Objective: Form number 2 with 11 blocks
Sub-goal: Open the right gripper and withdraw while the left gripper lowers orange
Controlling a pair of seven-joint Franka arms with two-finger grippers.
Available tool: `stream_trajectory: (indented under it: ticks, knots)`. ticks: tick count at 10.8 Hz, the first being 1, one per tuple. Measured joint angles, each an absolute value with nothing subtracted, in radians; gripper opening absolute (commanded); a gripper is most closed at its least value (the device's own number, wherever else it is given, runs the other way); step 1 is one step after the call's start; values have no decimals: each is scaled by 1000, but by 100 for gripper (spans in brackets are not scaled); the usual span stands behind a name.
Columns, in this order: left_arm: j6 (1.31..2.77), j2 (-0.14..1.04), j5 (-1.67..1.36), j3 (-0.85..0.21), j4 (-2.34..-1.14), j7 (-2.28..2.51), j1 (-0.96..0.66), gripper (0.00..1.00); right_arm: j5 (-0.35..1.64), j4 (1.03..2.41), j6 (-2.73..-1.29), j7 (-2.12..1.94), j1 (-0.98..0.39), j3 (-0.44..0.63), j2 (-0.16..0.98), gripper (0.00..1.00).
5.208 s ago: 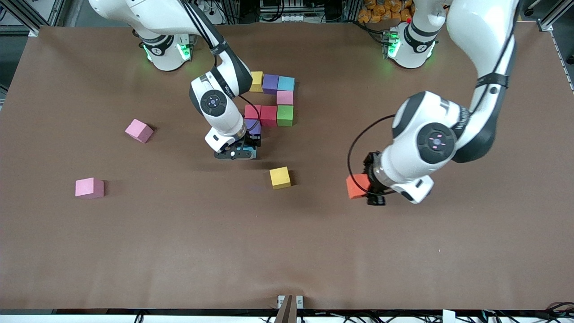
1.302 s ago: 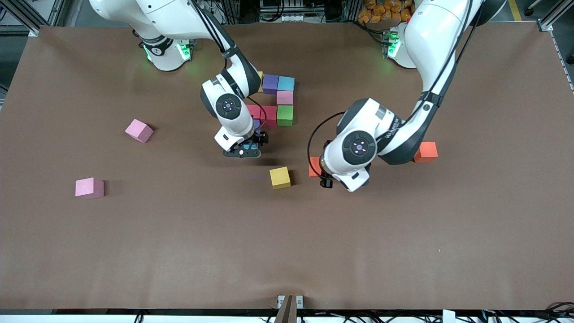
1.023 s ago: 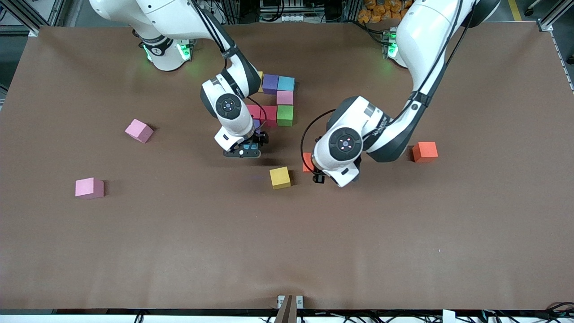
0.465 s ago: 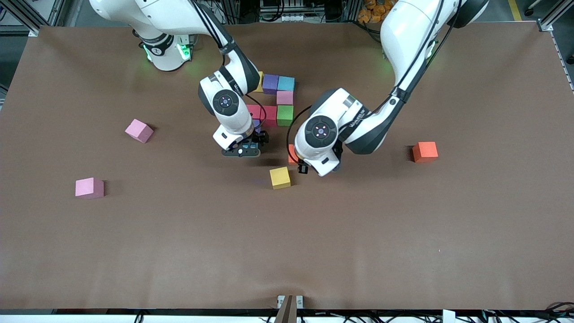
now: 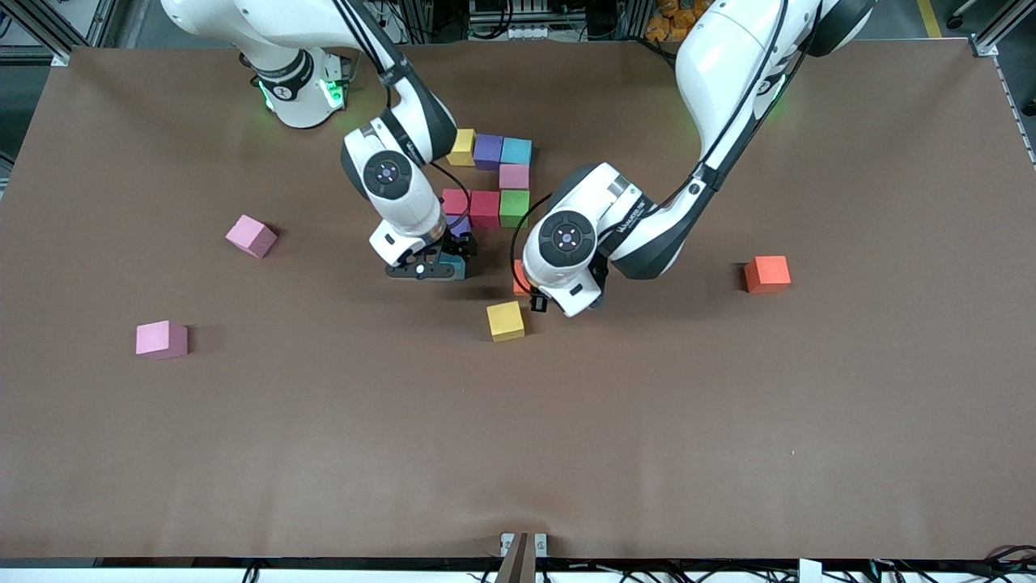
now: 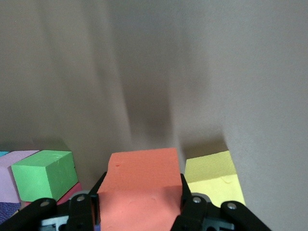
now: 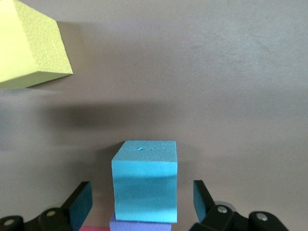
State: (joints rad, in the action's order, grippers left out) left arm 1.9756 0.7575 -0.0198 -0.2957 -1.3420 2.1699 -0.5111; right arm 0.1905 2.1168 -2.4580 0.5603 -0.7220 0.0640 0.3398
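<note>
**Mia:** Where is the left gripper (image 6: 139,211)?

**Ben:** It is up over the worktop (image 5: 728,421), near the loose yellow block (image 5: 505,321). It is clamped on an orange block (image 6: 140,190).

**Mia:** And the right gripper (image 7: 139,202)?

**Ben:** Its fingers are wide apart, one on each side of a light blue block (image 7: 145,180). They do not touch it. That block sits on the worktop, touching the purple block (image 5: 460,226) at the end of the shape.

**Mia:** What does the shape look like?

**Ben:** A yellow (image 5: 463,146), a purple (image 5: 488,151) and a blue block (image 5: 516,151) make a row close to the robots. A pink one (image 5: 514,176) and a green one (image 5: 514,207) come down from the blue one. Two red ones (image 5: 484,208) sit beside the green one.

**Mia:** Any other blocks?

**Ben:** Two pink blocks (image 5: 250,236) lie well apart toward the right arm's end. One more orange block (image 5: 766,273) lies toward the left arm's end.
</note>
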Motion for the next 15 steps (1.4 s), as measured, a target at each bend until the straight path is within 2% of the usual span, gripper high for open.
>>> stream_trajectory:
  ticks: [3,6,8,12,15]
  knots:
    - [2001,772,-20,-295,-1342,2170,-535,0,190,2140,-2361,477,-644,61,225,97]
    - [2033,792,-20,-294,-1342,2170,-572,0,175,2101,-2208,299,-483,62,126,100]
    - [2053,811,-20,-294,-1342,2170,-600,0,106,2003,-2122,227,-380,62,122,100]
    - [2129,847,-20,-292,-1342,2171,-646,0,74,1900,-2107,53,-175,38,169,100]
    - [2185,867,-20,-243,-1342,2202,-693,0,58,1835,-2095,43,-139,34,189,100]
